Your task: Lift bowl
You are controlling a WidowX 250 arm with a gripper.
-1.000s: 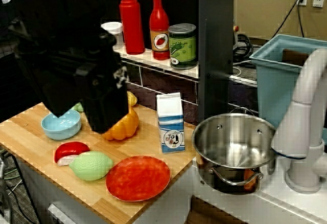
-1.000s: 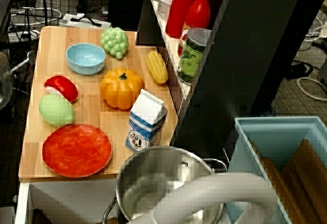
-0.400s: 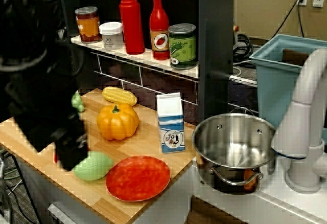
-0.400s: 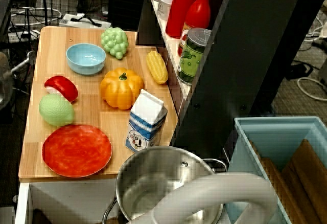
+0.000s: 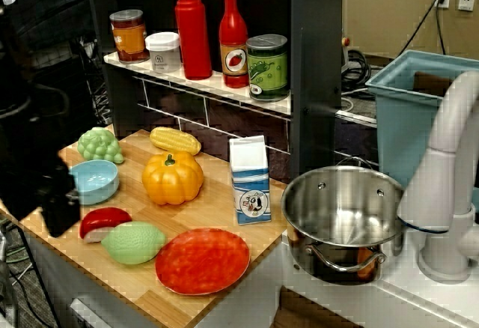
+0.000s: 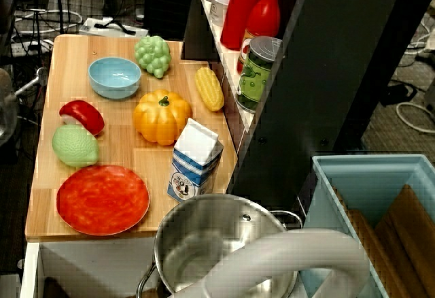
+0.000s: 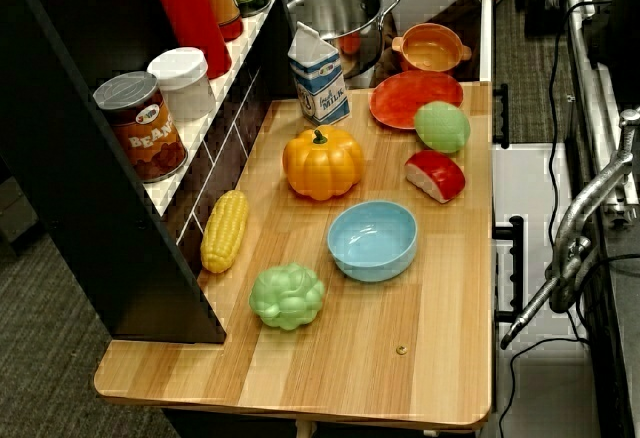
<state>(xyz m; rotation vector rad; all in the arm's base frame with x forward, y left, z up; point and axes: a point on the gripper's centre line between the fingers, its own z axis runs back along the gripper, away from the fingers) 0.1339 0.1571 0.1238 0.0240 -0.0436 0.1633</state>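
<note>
Light blue glossy plastic bowl (image 7: 372,240) upright on wooden board (image 7: 420,358), between green grapes (image 7: 287,296) and orange pumpkin (image 7: 323,162), untouched | dark gripper (image 5: 45,201) off board's edge, near bowl; jaw state indiscernible | open top eases rim grasp

A light wooden counter (image 7: 430,358) carries the bowl (image 7: 372,240), upright and empty, near its middle. Just beside it sit an orange pumpkin (image 7: 323,162), green grapes (image 7: 287,296) and a red-and-white slice (image 7: 436,176). A corn cob (image 7: 224,230) lies along the shelf side. Farther along are a green lime (image 7: 442,126), a flat red plate (image 7: 415,99) and an upright milk carton (image 7: 319,74).
</note>
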